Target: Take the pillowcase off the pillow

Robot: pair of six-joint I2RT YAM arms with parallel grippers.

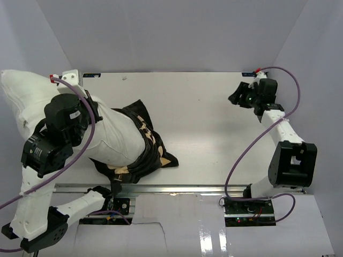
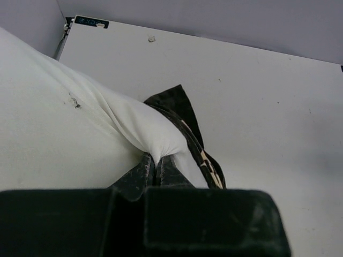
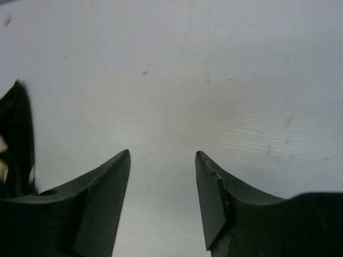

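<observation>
The white pillow [image 1: 120, 140] is held up over the left of the table, its far end hanging past the left edge. The black pillowcase [image 1: 150, 150] with tan motifs is bunched round the pillow's right end. My left gripper [image 2: 155, 160] is shut on a pinch of the pillow's white fabric [image 2: 53, 128], just left of the pillowcase's edge [image 2: 182, 110]. In the top view the left wrist [image 1: 67, 120] covers that grip. My right gripper [image 1: 236, 98] is open and empty over bare table at the far right. In its wrist view the gripper [image 3: 162, 155] has its jaws wide apart, with a bit of pillowcase [image 3: 16, 128] at the left edge.
The white table [image 1: 209, 123] is enclosed by grey walls at the back and both sides. A metal rail [image 1: 177, 188] runs along its near edge. A small labelled bracket [image 1: 71, 76] sits at the far left corner. The right arm's purple cable [image 1: 252, 144] loops above the right side.
</observation>
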